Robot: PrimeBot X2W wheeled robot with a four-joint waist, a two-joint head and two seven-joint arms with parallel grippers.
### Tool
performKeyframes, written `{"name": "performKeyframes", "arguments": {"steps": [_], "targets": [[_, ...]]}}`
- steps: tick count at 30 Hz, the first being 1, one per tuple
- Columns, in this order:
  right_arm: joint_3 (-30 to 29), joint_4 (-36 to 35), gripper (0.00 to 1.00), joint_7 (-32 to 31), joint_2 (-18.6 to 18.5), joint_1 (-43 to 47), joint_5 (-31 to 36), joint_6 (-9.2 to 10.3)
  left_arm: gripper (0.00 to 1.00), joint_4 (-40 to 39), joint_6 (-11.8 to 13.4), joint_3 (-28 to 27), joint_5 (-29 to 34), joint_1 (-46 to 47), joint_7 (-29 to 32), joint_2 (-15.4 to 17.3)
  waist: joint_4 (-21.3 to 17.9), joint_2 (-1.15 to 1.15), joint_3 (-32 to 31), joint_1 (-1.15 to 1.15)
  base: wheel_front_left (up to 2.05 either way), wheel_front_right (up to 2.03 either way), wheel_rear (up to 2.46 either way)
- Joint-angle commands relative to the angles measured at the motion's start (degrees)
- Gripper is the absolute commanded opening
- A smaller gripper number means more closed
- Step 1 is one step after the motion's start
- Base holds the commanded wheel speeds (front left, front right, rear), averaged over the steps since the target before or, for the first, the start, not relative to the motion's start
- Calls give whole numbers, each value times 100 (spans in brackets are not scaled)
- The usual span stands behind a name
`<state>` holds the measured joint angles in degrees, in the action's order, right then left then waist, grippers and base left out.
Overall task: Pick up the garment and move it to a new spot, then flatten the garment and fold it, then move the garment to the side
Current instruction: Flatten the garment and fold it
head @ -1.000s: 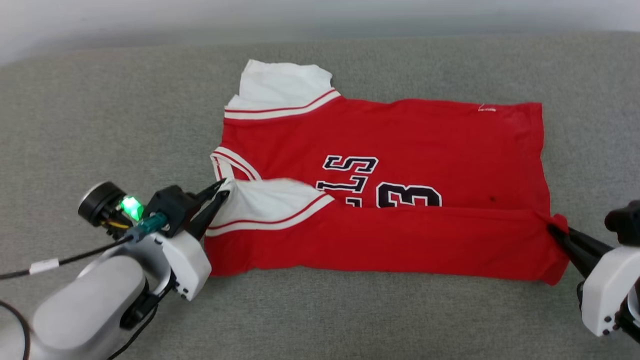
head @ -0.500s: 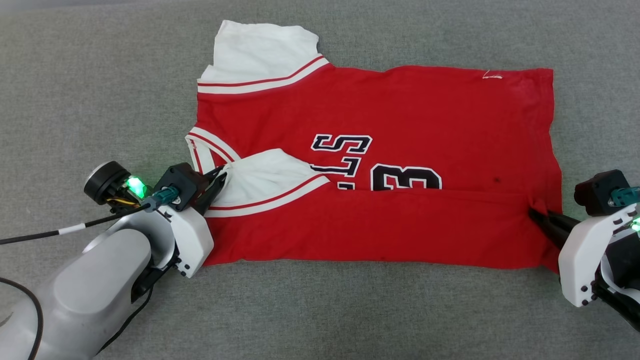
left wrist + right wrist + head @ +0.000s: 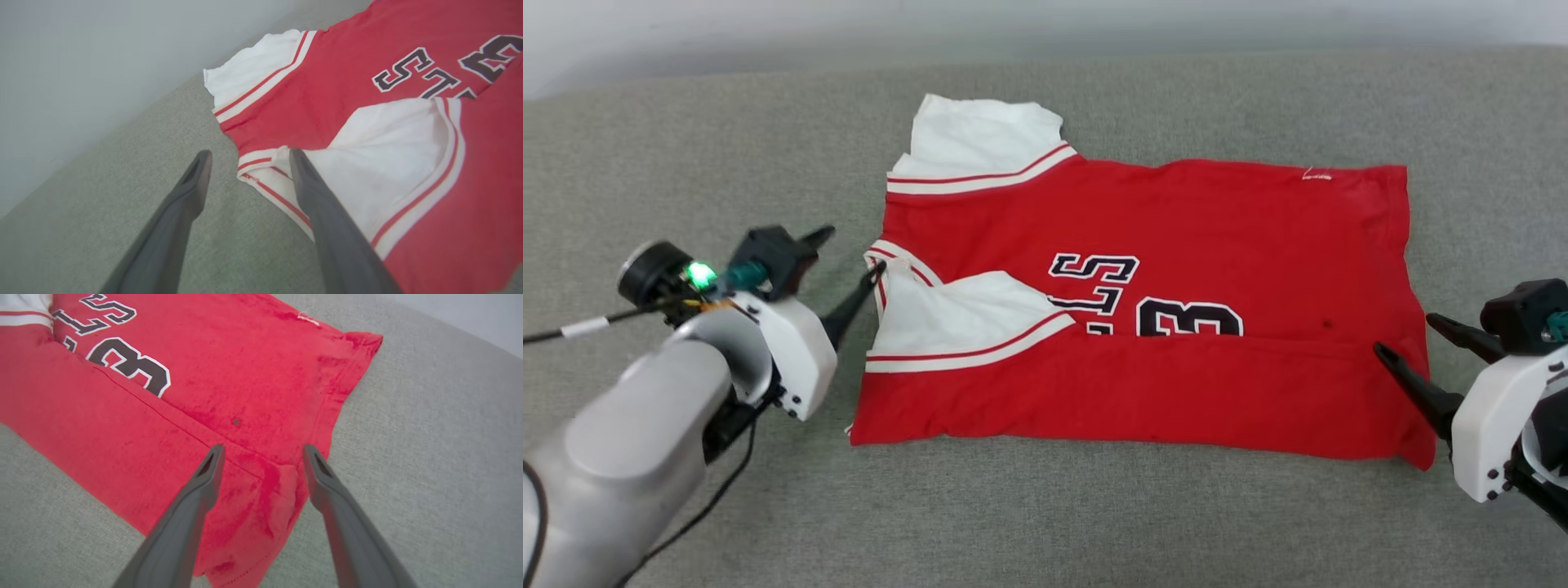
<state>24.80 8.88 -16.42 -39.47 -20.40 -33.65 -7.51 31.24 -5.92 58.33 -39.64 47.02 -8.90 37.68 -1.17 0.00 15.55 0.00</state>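
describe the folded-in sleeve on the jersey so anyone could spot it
On the grey upholstered surface lies a red jersey, its near edge folded over. The sleeve is the white one lying on top of the red body beside the black letters. The other white sleeve sticks out past the far edge.

red garment (image 3: 1217, 237) with white red-striped sleeves (image 3: 972, 139), black white-outlined lettering (image 3: 1094, 268), grey surface (image 3: 686, 163).

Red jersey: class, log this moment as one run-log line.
red jersey: lying flat, near edge folded over | left gripper: open at collar | right gripper: open at hem corner
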Motion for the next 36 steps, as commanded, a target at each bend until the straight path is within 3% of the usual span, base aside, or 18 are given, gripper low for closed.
{"name": "performKeyframes", "arguments": {"steps": [1, 5, 11, 22, 28, 36], "targets": [[-39, -45, 100, 28, -17, 125, -1, 5, 100, -70, -18, -34, -66, 96, 95, 33, 56, 0, -148, 0, 0, 0, 0], [-235, -144, 100, 18, -12, 273, 30, 5, 100, -436, -37, -10, -261, 398, 955, 206, 116, 0, -333, 0, 0, 0, 0], [-355, -262, 100, -95, 104, 478, 132, 5, 100, -1060, -28, 68, -806, 800, 2747, 379, 117, 0, -442, 0, 0, 0, 0], [-370, -405, 100, -298, 274, 487, 217, 5, 100, -1561, -9, 599, -1780, 885, 5577, 388, -56, 0, -435, 0, 0, 0, 0], [-316, -362, 100, -373, 319, 455, 153, 5, 100, -1544, -6, 925, -1955, 739, 6335, 351, -160, 0, -355, 0, 0, 0, 0], [-125, -262, 100, -406, 386, 251, 129, 5, 100, -1228, 30, 1125, -1872, 573, 6487, 216, -308, 0, -115, 0, 0, 0, 0]]}}
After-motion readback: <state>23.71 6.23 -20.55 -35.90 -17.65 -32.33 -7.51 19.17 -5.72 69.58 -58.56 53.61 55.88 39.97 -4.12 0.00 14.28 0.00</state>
